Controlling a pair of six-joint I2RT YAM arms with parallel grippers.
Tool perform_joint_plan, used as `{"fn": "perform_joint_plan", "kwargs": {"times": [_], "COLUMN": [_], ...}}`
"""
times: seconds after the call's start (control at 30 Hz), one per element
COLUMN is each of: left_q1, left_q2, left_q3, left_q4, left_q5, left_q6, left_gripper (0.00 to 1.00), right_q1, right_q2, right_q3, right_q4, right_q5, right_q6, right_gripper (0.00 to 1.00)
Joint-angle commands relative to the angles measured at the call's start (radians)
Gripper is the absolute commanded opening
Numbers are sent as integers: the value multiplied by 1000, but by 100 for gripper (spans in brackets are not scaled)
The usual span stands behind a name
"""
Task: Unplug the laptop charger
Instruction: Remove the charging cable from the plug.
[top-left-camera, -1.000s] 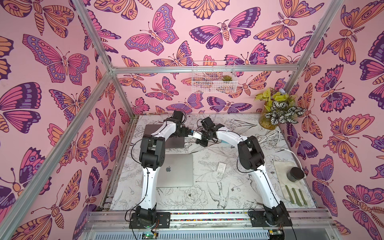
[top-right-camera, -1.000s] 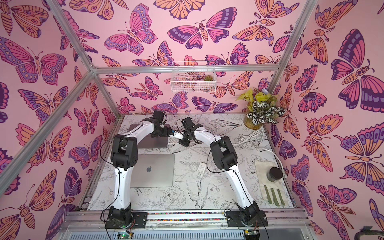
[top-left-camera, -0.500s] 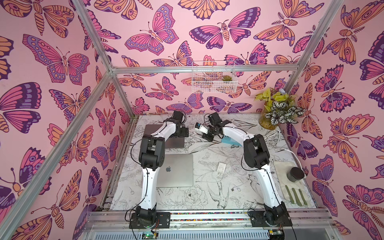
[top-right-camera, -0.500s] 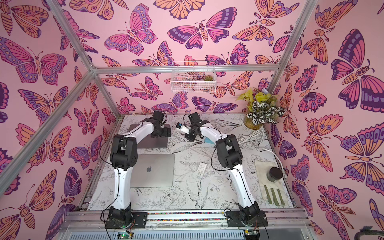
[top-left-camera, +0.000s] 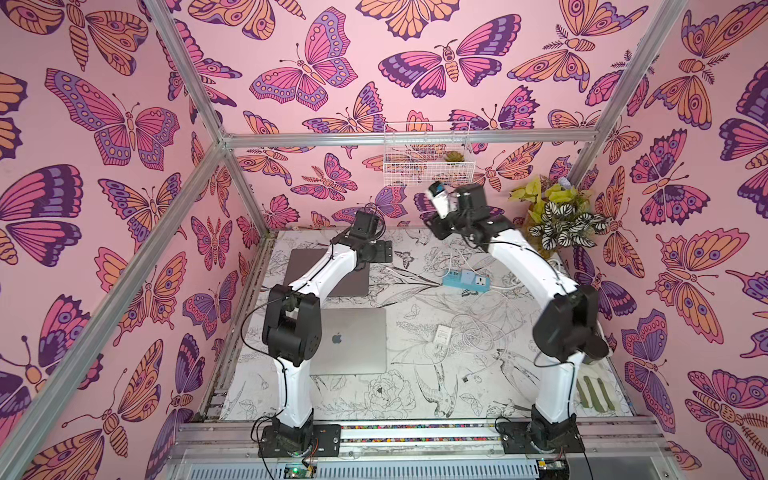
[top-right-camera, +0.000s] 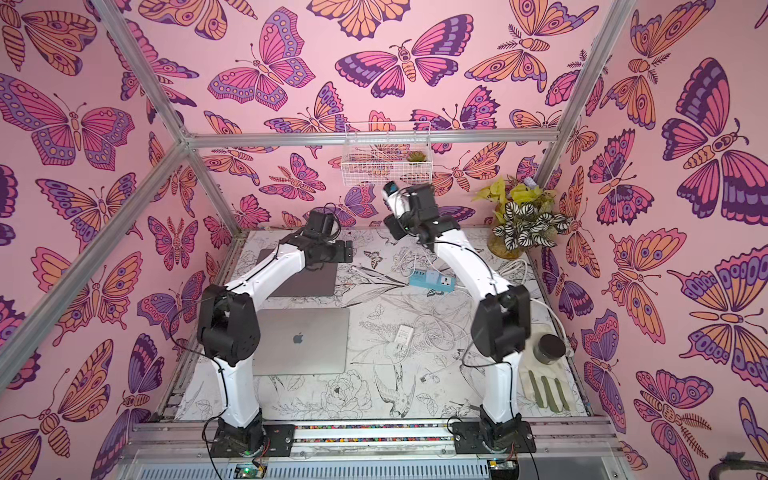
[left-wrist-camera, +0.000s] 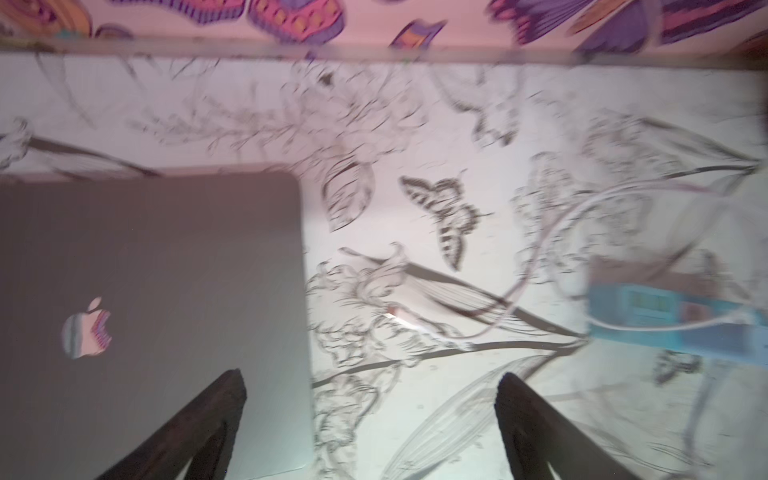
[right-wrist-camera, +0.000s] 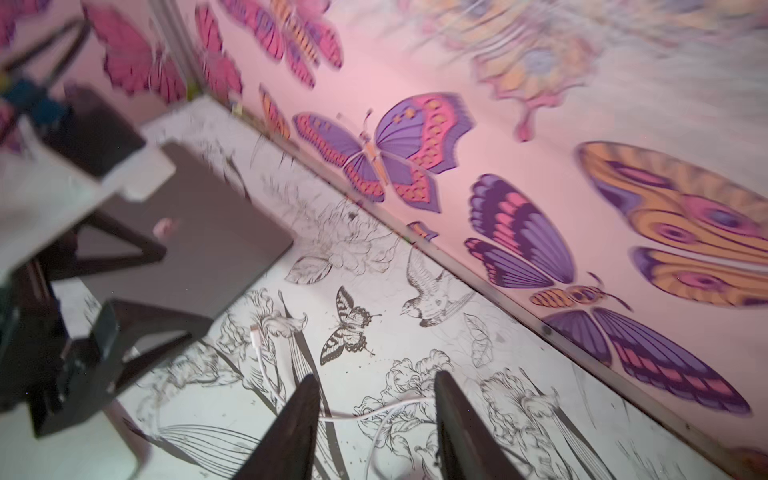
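charger plug (right-wrist-camera: 254, 331) lies loose beside dark laptop (right-wrist-camera: 216, 241), apparently unplugged | right gripper (right-wrist-camera: 376, 376) high above it, jaws apart, empty | left gripper (left-wrist-camera: 370, 374) wide open over laptop edge, likely bracing

Looked steeply down over the whole scene in both top views; looked close and low from both wrists, sharing dark laptop (left-wrist-camera: 166, 257).

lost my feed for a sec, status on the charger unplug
Left gripper open at dark laptop edge. Right gripper open, empty, raised. Charger plug out, lying on table beside it.
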Motion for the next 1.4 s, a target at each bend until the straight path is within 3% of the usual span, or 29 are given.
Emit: {"fn": "perform_joint_plan", "kwargs": {"times": [0.0, 0.13, 0.27, 0.4, 0.57, 0.63, 0.87, 0.9, 0.97, 1.03, 1.37], "left_q1": [-92, -191, -241, -260, -263, -263, -264, -264, -262, -262, -259], "left_q2": [-40, -5, 63, 119, 133, 137, 164, 169, 175, 178, 187], "left_q3": [-33, -9, 29, 62, 56, 54, 77, 80, 82, 82, 77], "left_q4": [106, 150, 184, 194, 202, 203, 202, 202, 201, 202, 201], "left_q5": [69, 190, 261, 289, 275, 258, 271, 274, 275, 272, 271], "left_q6": [43, 51, 36, 7, 11, 15, 16, 14, 12, 10, 8], "left_gripper": [86, 67, 66, 67, 67, 67, 69, 69, 69, 69, 70], "right_q1": [-121, -185, -229, -231, -231, -231, -231, -231, -228, -227, -226], "right_q2": [-111, -159, -131, -21, 61, 80, 83, 83, 82, 65, 77], "right_q3": [-206, -362, -456, -376, -347, -336, -340, -337, -330, -353, -359], "right_q4": [102, 8, 23, -81, -82, -89, -62, -68, -79, -44, -7], "right_q5": [-84, -52, -75, -135, -122, -148, -173, -184, -197, -170, -12], "right_q6": [300, 358, 317, 132, 108, 104, 98, 91, 86, 91, 116], "right_gripper": [43, 38, 43, 45, 45, 35, 17, 19, 39, 48, 53]}}
